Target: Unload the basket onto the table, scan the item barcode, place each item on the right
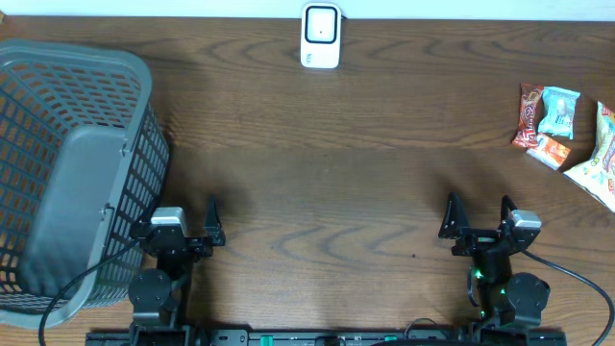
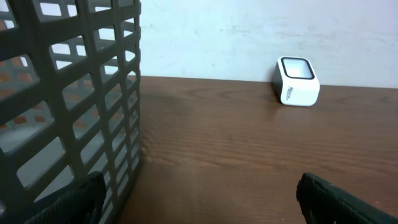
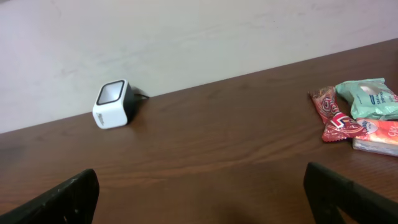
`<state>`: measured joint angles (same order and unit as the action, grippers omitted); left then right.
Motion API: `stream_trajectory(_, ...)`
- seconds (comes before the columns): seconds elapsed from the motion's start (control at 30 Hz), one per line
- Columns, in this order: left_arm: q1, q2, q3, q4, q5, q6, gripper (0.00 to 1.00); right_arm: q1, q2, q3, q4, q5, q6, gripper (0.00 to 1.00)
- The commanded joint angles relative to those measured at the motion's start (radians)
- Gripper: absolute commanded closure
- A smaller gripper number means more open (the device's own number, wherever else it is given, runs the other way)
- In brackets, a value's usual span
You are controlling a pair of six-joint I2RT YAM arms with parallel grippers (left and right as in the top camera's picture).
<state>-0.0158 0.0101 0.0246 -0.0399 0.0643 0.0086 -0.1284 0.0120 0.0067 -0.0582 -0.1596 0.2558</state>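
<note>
The white barcode scanner [image 1: 320, 37] stands at the table's far edge, also seen in the left wrist view as scanner [image 2: 297, 81] and in the right wrist view as scanner [image 3: 113, 104]. The items are snack packets at the far right: a red packet [image 1: 529, 115], a teal packet [image 1: 558, 111], an orange packet [image 1: 550, 150] and a yellow-green bag [image 1: 601, 159]. My right gripper [image 1: 479, 207] stands open and empty near the front edge, well short of the packets [image 3: 336, 115]. My left gripper [image 1: 183, 216] is open and empty beside the basket.
A large grey mesh basket [image 1: 67, 173] fills the left side, and its wall [image 2: 68, 93] stands right against my left gripper's left finger. Bare brown wood table [image 1: 327, 192] lies between the arms and the scanner.
</note>
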Motion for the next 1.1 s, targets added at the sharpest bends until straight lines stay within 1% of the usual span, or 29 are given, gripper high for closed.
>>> stream_trajectory(0.0, 0.003, -0.008, -0.021, -0.031, 0.002, -0.003, 0.02, 0.005, -0.006, -0.001, -0.005, 0.009, -0.002, 0.01)
stream_trajectory(0.07, 0.003, -0.008, -0.021, -0.028, 0.002, -0.027, 0.02, 0.005, -0.006, -0.001, -0.005, 0.009, -0.002, 0.01)
stream_trajectory(0.6, 0.005, -0.008, -0.021, -0.026, 0.002, -0.028, 0.02, 0.005, -0.006, -0.001, -0.005, 0.009, -0.003, 0.01)
stream_trajectory(0.73, 0.005, -0.008, -0.021, -0.026, 0.002, -0.028, 0.02, 0.005, -0.006, -0.001, -0.006, 0.042, -0.023, 0.01)
stream_trajectory(0.83, 0.005, -0.008, -0.021, -0.026, 0.002, -0.028, 0.02, 0.005, -0.006, -0.001, -0.006, 0.042, -0.090, 0.01)
stream_trajectory(0.93, 0.005, -0.008, -0.021, -0.026, 0.002, -0.028, 0.02, 0.005, -0.006, -0.001, -0.006, 0.042, -0.225, 0.01)
stream_trajectory(1.0, 0.005, -0.008, -0.021, -0.026, 0.002, -0.028, 0.02, 0.005, -0.006, -0.001, -0.006, 0.042, -0.277, 0.01)
stream_trajectory(1.07, 0.005, -0.008, -0.021, -0.026, 0.002, -0.028, 0.02, 0.005, -0.006, -0.001, -0.006, 0.041, -0.276, 0.01)
